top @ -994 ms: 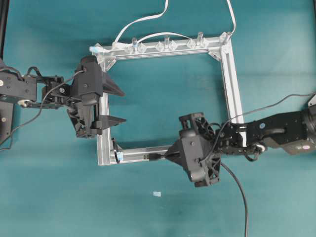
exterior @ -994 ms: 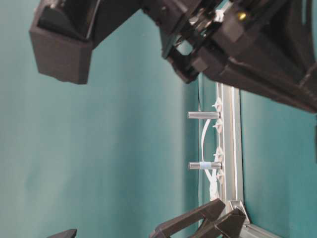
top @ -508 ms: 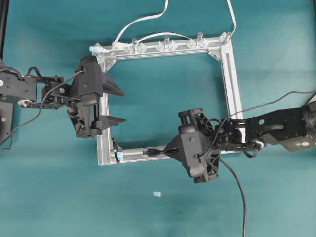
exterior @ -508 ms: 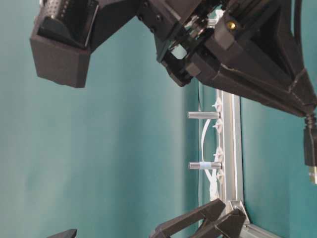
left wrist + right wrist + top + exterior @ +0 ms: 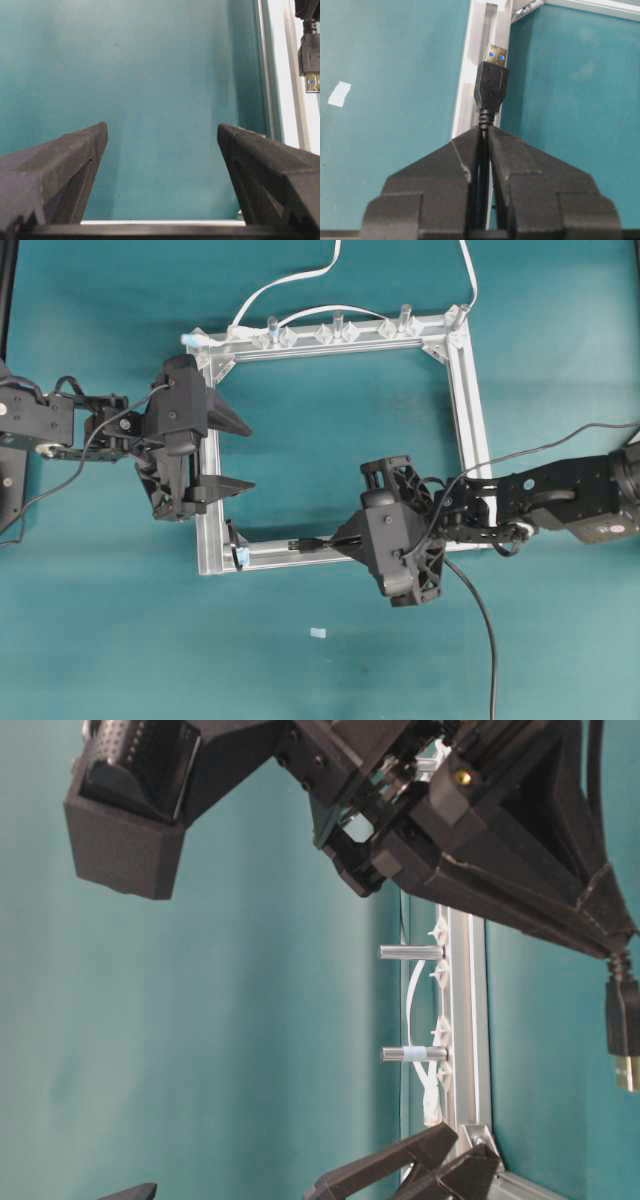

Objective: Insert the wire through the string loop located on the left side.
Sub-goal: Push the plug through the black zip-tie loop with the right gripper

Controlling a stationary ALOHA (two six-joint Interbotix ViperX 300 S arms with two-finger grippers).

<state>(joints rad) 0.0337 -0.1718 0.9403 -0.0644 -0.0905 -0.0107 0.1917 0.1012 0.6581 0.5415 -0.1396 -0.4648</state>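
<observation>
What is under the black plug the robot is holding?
Under the wire's plug lies the silver frame bar on the teal table. The right gripper pinches the cable just behind the plug and hides the bar beneath its fingers.

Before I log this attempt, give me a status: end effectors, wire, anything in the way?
Left end effector open, empty. Right end effector shut on wire, plug over bottom frame rail, pointing at string loop. Nothing between them.
</observation>
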